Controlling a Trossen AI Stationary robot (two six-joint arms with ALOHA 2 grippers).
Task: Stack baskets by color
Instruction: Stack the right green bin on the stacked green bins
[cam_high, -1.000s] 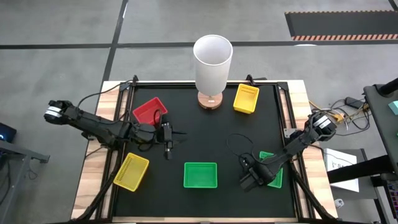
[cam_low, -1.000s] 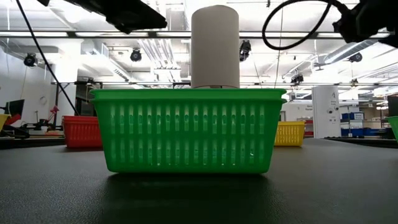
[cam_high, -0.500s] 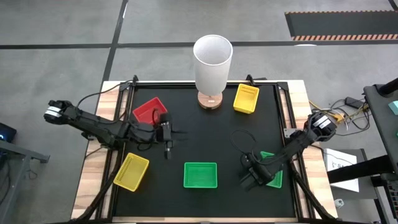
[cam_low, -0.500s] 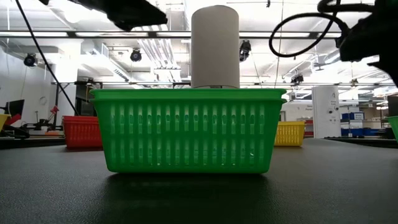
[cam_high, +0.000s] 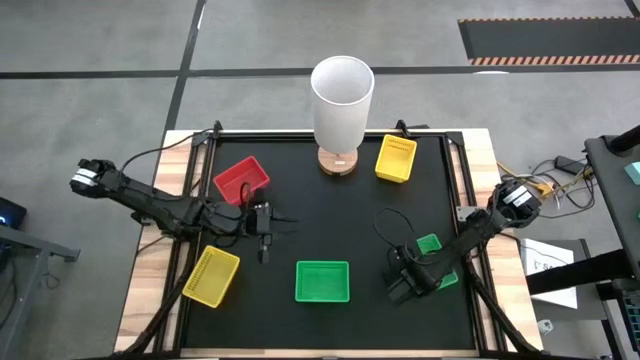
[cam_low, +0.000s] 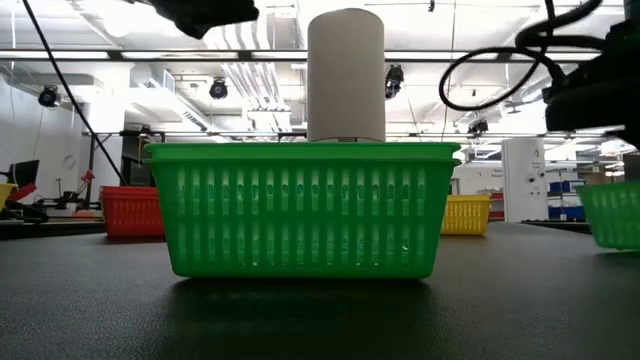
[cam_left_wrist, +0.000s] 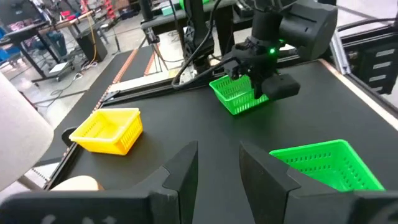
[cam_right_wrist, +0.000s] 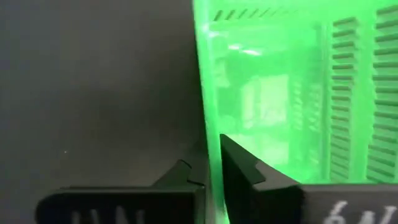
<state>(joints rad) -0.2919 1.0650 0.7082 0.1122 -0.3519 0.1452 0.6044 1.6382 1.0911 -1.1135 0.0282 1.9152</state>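
My right gripper is at the near right, shut on a green basket; the left wrist view shows that basket tilted under the gripper. A second green basket sits flat at the near middle. A red basket lies at the far left. One yellow basket is at the far right, another at the near left. My left gripper hovers open between the red basket and the middle green one, holding nothing. My right gripper pinches one thin side wall of the green basket, the wall facing the table's near left. One finger is inside the basket and one outside. The fingers come from above, pointing down. The basket sits tilted; whether it is clear of the mat I cannot tell.
A tall white cylinder on a wooden base stands at the far middle of the black mat. Cables run along both arms and loop over the mat near the right arm. Wooden table borders flank the mat.
My right gripper has sunk onto the green basket at the near right. That basket has shifted a little toward the far edge and now sits tilted, and much more of it shows at the right of the low view than before.
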